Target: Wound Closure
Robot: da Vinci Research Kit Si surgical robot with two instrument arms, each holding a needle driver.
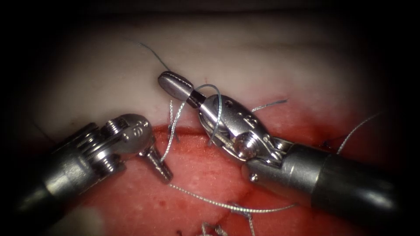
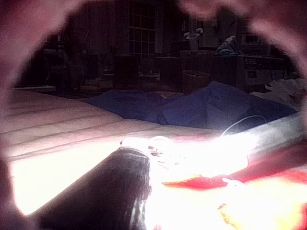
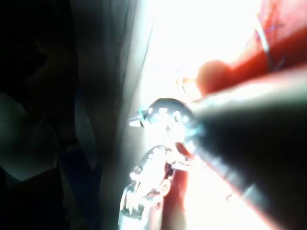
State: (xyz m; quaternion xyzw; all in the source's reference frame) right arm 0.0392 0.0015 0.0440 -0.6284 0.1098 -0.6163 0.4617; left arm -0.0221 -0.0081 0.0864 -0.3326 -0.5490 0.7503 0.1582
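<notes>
Red tissue (image 1: 197,175), left pincer (image 1: 162,169) gripping thread (image 1: 173,126)

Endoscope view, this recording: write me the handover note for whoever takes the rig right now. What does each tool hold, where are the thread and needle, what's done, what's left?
Left tool: jaws shut on the thread just below the cut's edge.
Right tool: jaws shut with nothing visibly between them, lying over the pale tissue above the cut; the thread loops around the tool behind its jaws.
Thread: rises from the left tool's jaws to that loop, and another run trails across the red tissue toward the right tool's shaft.
Needle: I cannot make it out.
Done: thread already passes through the tissue at the cut.
Left: the loop is loose, with no tightened knot visible here.
</notes>
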